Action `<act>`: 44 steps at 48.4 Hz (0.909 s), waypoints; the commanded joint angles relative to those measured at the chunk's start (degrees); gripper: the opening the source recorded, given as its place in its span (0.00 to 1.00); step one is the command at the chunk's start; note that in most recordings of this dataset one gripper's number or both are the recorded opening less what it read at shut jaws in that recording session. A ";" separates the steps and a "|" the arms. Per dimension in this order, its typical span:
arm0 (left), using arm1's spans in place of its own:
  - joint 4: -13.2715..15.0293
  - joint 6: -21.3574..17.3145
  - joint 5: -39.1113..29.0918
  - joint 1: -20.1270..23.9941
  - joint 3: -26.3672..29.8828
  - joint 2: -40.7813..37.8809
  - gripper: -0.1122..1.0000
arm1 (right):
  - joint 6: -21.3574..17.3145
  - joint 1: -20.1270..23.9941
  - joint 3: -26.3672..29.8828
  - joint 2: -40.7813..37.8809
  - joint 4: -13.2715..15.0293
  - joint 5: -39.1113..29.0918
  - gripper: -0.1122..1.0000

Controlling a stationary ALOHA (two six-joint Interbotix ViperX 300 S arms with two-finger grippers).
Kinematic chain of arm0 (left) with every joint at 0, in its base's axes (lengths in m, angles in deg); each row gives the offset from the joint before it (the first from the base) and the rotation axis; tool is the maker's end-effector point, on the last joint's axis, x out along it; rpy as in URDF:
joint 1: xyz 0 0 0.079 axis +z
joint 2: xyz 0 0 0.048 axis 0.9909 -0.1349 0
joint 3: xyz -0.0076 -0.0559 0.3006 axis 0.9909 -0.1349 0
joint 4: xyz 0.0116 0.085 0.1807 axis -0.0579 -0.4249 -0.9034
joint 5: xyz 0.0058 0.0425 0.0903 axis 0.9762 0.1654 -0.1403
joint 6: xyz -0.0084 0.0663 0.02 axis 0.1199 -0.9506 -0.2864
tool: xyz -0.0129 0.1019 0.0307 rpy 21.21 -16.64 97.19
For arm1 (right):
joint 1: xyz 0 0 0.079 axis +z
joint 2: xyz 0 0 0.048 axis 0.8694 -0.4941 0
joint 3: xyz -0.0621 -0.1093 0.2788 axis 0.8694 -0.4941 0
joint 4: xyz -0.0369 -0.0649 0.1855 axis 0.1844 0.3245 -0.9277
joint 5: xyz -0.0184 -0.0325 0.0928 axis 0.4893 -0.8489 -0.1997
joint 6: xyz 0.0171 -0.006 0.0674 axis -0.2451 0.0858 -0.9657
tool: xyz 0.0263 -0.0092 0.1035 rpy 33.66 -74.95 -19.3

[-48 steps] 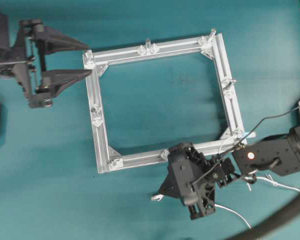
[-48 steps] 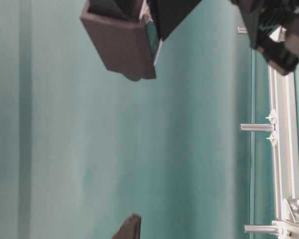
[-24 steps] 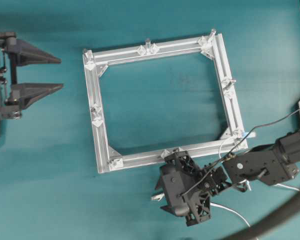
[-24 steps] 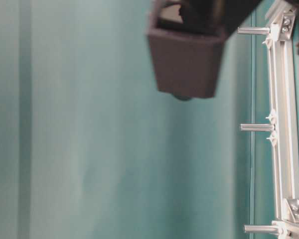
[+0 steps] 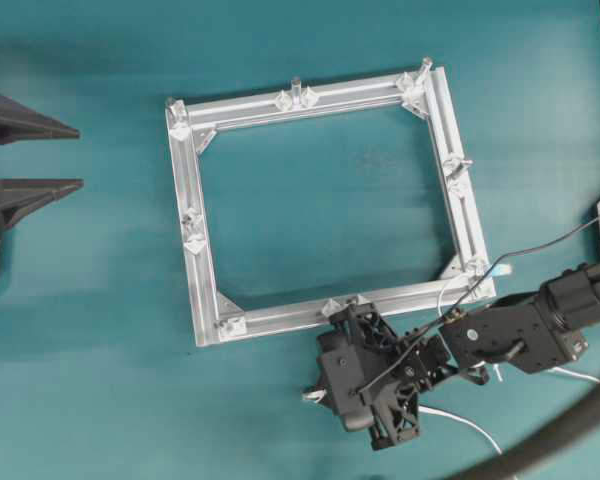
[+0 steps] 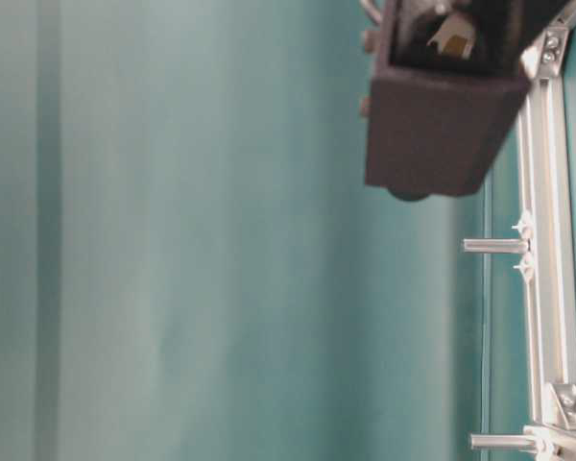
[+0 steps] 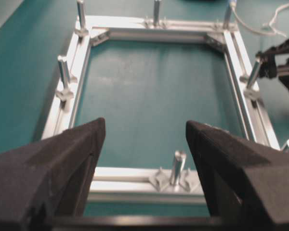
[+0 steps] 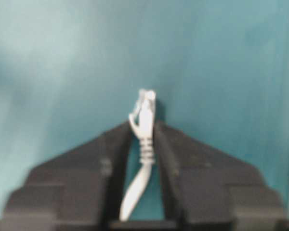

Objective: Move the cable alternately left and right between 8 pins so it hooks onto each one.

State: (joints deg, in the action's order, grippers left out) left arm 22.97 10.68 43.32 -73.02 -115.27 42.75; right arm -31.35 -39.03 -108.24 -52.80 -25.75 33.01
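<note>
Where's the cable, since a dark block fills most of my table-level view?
Observer: The right wrist view shows the cable end pinched between the fingers of the right gripper.
Operator: Where is that relative to the frame?
Observer: In the overhead view it is outside the frame, just below the bottom rail.
</note>
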 commanded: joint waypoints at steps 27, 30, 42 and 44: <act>-0.35 -0.44 -1.93 -0.09 -0.97 -0.09 0.74 | -2.20 1.32 -12.39 21.27 -0.70 -3.60 0.21; -0.44 -0.44 -1.93 -0.18 -1.23 0.44 0.74 | -4.66 1.05 -14.15 23.12 -0.79 -4.22 0.21; -0.53 -0.44 -3.60 0.00 -3.34 6.50 0.74 | -17.31 -3.60 -14.77 25.31 -0.53 -8.88 0.21; -0.53 -0.35 -4.83 0.00 -3.60 7.65 0.74 | -18.98 -4.92 -13.89 25.14 -0.44 -10.02 0.21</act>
State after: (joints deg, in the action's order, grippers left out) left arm 22.70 10.60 39.80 -73.02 -118.96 48.81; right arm -48.32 -41.84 -124.24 -28.72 -26.28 24.49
